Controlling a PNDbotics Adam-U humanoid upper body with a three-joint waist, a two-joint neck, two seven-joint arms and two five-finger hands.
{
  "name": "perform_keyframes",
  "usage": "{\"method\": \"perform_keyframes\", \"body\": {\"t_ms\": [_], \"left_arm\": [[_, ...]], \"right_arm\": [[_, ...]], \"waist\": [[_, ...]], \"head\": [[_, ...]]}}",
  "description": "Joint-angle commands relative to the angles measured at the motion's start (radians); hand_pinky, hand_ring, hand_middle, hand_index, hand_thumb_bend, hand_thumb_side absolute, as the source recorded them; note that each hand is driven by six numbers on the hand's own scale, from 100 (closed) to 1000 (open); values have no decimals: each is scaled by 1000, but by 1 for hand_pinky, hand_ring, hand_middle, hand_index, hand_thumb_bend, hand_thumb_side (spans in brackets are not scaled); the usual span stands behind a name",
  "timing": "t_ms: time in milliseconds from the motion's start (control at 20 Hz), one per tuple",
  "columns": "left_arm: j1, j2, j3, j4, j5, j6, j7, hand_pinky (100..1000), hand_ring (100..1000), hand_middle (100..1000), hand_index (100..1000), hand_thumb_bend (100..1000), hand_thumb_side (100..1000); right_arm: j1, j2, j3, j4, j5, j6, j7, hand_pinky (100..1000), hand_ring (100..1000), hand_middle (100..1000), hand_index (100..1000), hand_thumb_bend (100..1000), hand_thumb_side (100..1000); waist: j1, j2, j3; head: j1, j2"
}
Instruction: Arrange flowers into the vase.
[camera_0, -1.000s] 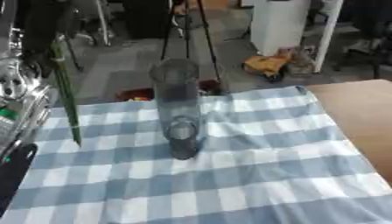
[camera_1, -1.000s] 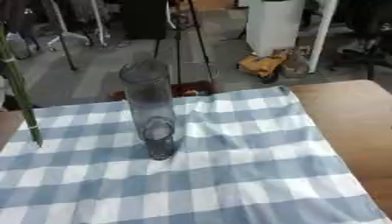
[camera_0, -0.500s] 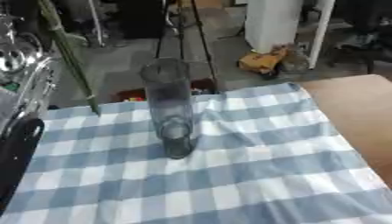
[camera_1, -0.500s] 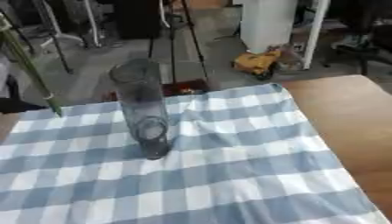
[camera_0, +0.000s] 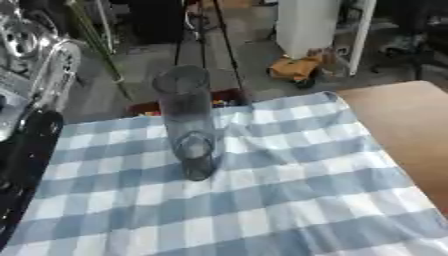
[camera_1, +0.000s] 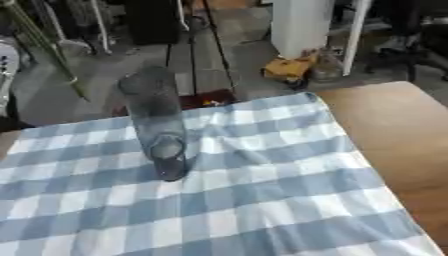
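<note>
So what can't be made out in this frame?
- Left hand: cut off by the top edge of the left eye view; its fingers cannot be read.
- Green stem: upper end cut off by the top edge, so no bloom shows.
- Right hand: in neither view.
- Vase: glass is see-through; any water inside cannot be told.

Your left arm (camera_0: 26, 165) runs up the left edge of the frame, black forearm low and silver joints at the upper left. Its fingers are out of view above the frame's top. Your right arm and hand appear in neither view.
</note>
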Motion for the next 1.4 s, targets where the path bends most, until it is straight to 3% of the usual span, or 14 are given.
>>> {"method": "perform_keyframes", "body": {"t_ms": [50, 200, 700, 1400], "left_arm": [[-39, 5, 17, -6, 6, -16, 10, 100, 100, 100, 100, 100, 606], [-58, 4, 20, -7, -7, -21, 12, 100, 100, 100, 100, 100, 602], [-112, -17, 34, 29, -18, -6, 50, 100, 100, 100, 100, 100, 600], [-134, -69, 47, 137, -50, -100, 100, 100, 100, 100, 100, 100, 607]], "right_arm": [[-29, -53, 10, -15, -21, -68, -53, 790, 800, 703, 818, 100, 985], [-37, -64, 20, -15, -23, -95, -81, 788, 796, 696, 815, 100, 983], [-31, -73, 32, -15, -30, -78, -97, 790, 786, 688, 815, 100, 977], [-58, -90, 39, -15, -45, -90, -103, 790, 784, 684, 814, 100, 979]], "waist": [[-3, -14, -3], [1, -12, -3], [8, -22, -12], [23, 14, -48]], "head": [[9, 8], [12, 8], [17, 18], [45, -28]]}}
